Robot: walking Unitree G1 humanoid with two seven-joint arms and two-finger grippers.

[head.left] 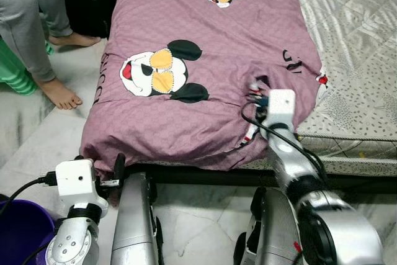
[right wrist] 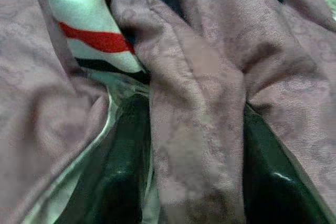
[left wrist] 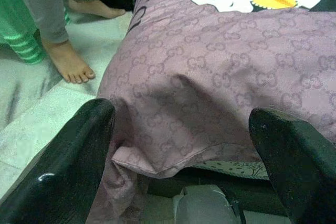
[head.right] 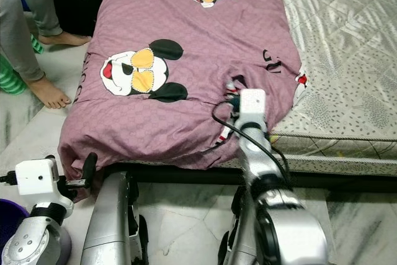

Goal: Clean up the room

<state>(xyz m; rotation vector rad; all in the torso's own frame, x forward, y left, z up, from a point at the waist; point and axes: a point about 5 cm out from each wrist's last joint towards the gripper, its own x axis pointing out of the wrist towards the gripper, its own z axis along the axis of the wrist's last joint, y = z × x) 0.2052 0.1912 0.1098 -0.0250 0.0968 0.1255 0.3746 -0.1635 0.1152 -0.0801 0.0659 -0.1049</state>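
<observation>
- Nearest the robot, the pale marble floor (head.left: 205, 215) runs between its silver legs and the dark bed frame (head.left: 205, 175), a narrow strip of open room.
- At the robot's lower left a purple bucket (head.left: 15, 228) stands on the floor beside the left arm.
- The left end effector (left wrist: 184, 156) hangs just off the near-left corner of the bed, fingers spread wide and holding nothing; the wrist view shows the blanket's hemmed corner drooping between the two black fingers (left wrist: 68, 171) without touching them.
- The mauve blanket (head.left: 205, 48), printed with a cartoon mouse in yellow sunglasses (head.left: 158, 72), lies along the left side of the bed, and its near edge hangs over the frame.
- The right end effector (head.left: 254, 91) reaches onto the bed at the blanket's near-right part, its fingers closed on a bunched fold of the cloth; the wrist view shows the ridge of fabric pinched between both fingers (right wrist: 123, 171).
- Beside that fold a white lining with a red and a dark stripe (right wrist: 100, 40) is turned out.
- To the right of the blanket the quilted grey-white mattress (head.left: 353, 41) lies bare to its near edge.
- On the floor to the left of the bed a person's bare foot (head.left: 59, 94) and grey trouser leg (head.left: 22, 23) stand near the blanket's left edge, beside something green (head.left: 12, 72).
- Farther back a second bare foot (head.left: 74, 40) rests near a dark object by the bed's far-left side.
</observation>
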